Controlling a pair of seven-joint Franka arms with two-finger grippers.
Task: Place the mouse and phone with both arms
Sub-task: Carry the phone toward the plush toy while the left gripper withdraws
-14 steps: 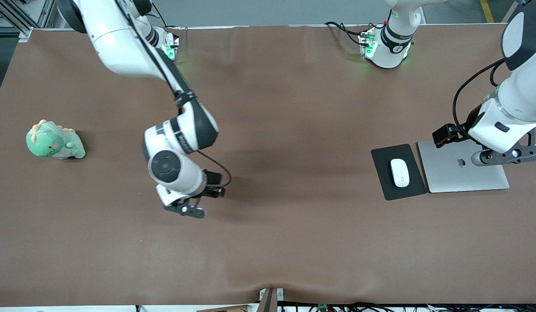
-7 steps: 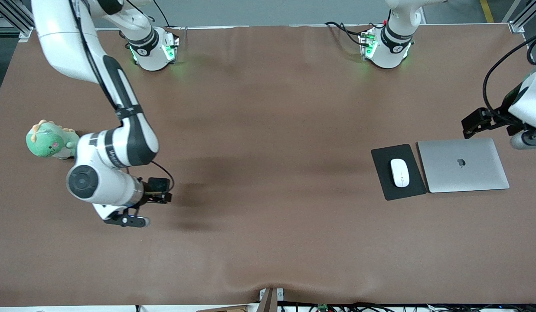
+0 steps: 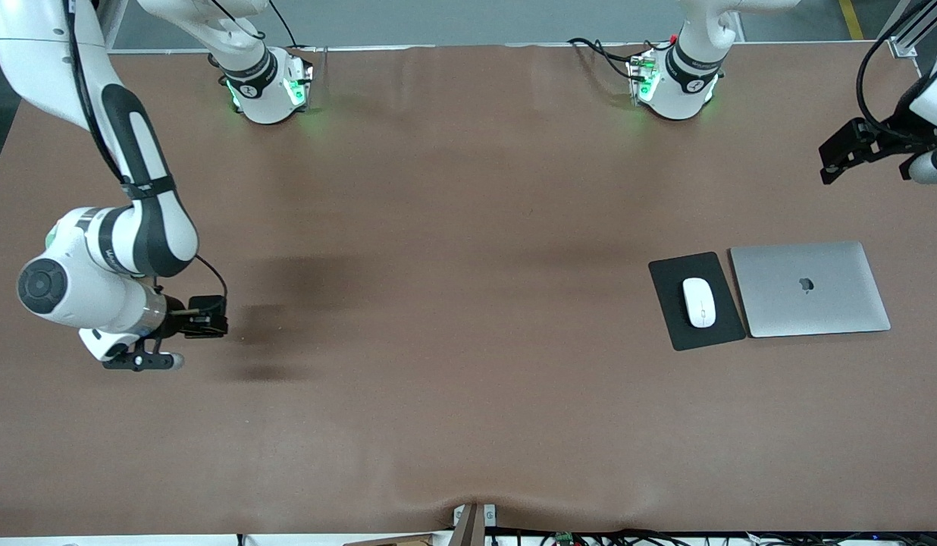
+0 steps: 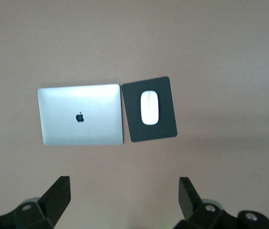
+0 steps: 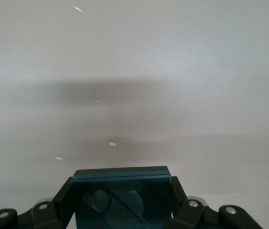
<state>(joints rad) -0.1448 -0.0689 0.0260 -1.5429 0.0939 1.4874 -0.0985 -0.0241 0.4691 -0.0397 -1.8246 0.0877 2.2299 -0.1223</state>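
Since the earlier frames, the right arm had swung from mid-table toward its own end, and the green plush toy seen there before was hidden under it. The left arm had lifted off the laptop toward the table's corner at its own end.

The right gripper hung over bare table near the edge at the right arm's end, its fingers clamped on the phone, a dark glossy slab showing only in the right wrist view.

The left gripper hung high over the left arm's end of the table, its fingers spread wide with nothing between them.

The mouse lay on the black mat, roughly centred and lengthwise along it. The mat lay flat just beside the closed silver laptop, on the side toward the right arm's end, their edges nearly touching. Both sat well apart from either gripper. No container appeared on the table.
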